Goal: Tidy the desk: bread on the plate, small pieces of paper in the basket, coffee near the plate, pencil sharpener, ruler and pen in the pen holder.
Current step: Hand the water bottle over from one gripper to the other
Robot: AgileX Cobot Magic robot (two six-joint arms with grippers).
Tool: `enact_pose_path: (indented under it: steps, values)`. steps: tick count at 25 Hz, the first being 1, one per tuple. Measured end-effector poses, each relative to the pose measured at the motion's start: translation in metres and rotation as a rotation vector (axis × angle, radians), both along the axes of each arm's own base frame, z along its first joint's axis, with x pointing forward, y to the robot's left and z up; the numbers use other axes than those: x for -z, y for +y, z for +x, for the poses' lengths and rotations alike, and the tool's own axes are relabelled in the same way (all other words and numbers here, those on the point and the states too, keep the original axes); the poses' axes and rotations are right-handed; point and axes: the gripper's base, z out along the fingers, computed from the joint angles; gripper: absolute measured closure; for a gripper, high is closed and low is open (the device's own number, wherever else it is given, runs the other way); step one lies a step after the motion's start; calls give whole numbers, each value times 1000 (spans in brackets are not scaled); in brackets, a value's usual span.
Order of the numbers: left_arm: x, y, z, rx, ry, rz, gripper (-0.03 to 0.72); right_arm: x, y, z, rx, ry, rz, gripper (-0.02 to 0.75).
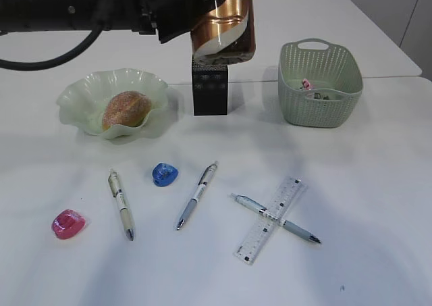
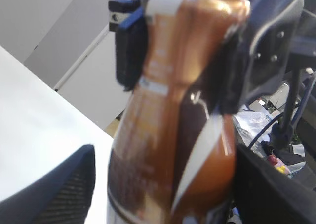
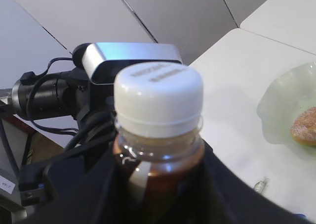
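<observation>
Your right gripper (image 2: pixel 192 70) has its fingers (image 2: pixel 129 46) clamped on the coffee (image 1: pixel 223 29), holding it in the air above the pen holder (image 1: pixel 210 90). The right wrist view shows the coffee's white cap close up, with the right fingers closed around its neck. The bread (image 1: pixel 125 109) lies in the plate (image 1: pixel 81 100). Three pens, the ruler (image 1: pixel 270 218) and two sharpeners lie on the surface (image 1: pixel 364 184).

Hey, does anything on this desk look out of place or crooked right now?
Yes. A teal-grey pen lies crossed over the clear plastic ruler at front right, and the brown coffee bottle hangs tilted in the air above the black mesh pen holder.
</observation>
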Motion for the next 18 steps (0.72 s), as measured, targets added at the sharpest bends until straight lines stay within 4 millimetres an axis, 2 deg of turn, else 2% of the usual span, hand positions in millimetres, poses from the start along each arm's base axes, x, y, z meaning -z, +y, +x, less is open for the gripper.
enact_pose_path:
  steps: [7,12,18]
  values:
    - [-4,-19,5,38,-27,-12,95,0,0,0,0,1,3,427]
    - [-5,-20,6,33,-31,-11,103,0,0,0,0,1,4,427]
    - [-4,-20,6,34,-30,-9,236,0,0,0,0,0,2,427]
